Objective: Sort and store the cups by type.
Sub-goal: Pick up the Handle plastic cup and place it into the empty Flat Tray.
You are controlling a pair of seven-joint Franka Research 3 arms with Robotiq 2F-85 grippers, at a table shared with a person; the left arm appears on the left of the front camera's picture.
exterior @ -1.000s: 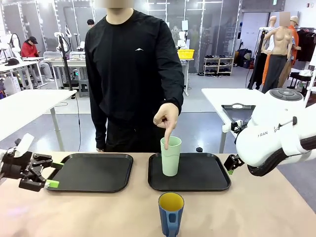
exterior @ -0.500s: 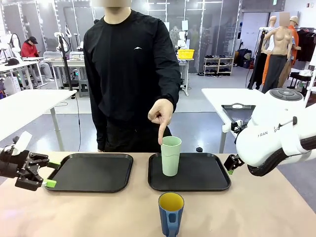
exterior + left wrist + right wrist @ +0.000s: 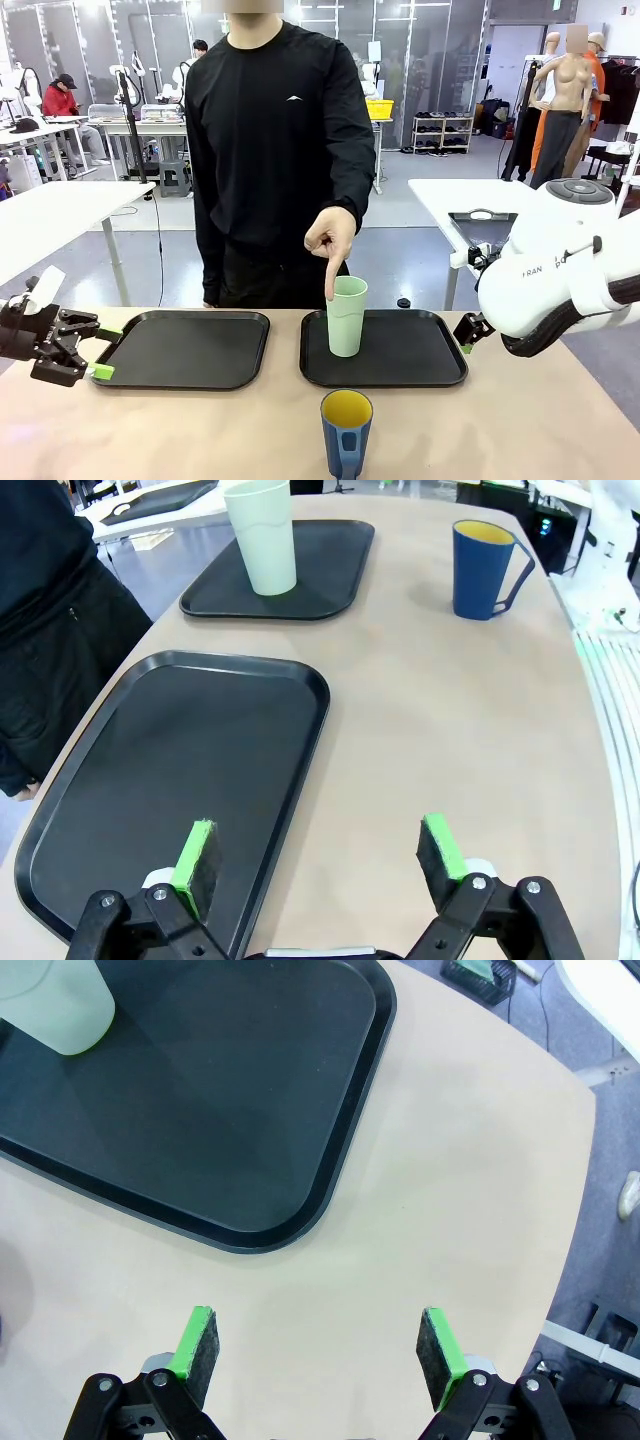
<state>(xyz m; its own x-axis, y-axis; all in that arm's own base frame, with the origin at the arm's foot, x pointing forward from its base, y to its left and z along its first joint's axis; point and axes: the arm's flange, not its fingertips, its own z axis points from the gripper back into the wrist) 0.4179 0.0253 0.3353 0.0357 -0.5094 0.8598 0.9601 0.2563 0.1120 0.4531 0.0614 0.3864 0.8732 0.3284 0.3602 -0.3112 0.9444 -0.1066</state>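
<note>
— What has moved?
— The person [image 3: 280,150] has shifted a little toward the right of the front frame since half a second ago. The left claw [image 3: 107,352] sits closer to the left edge than it did a second ago.

— And the person's hand?
— The hand [image 3: 330,232] hangs at frame centre, with the forefinger pointing down at the rim of the tumbler [image 3: 346,317]. I cannot tell whether the finger touches it.

— Where are the cups?
— The tumbler stands upright at the left end of the right tray [image 3: 410,350], just right of centre. The blue cup [image 3: 346,432] stands upright on the bare table [image 3: 500,430] at bottom centre, in front of that tray, with its handle facing the camera.

— The claws?
— The left claw is spread wide and holds nothing. It is at the left edge of the frame, beside the left tray [image 3: 185,347]. In its wrist view one pad is over the tray's rim and the other is over the table. The right claw [image 3: 318,1325] is also wide and holds nothing. It is over bare table just off the right tray's corner.
</note>
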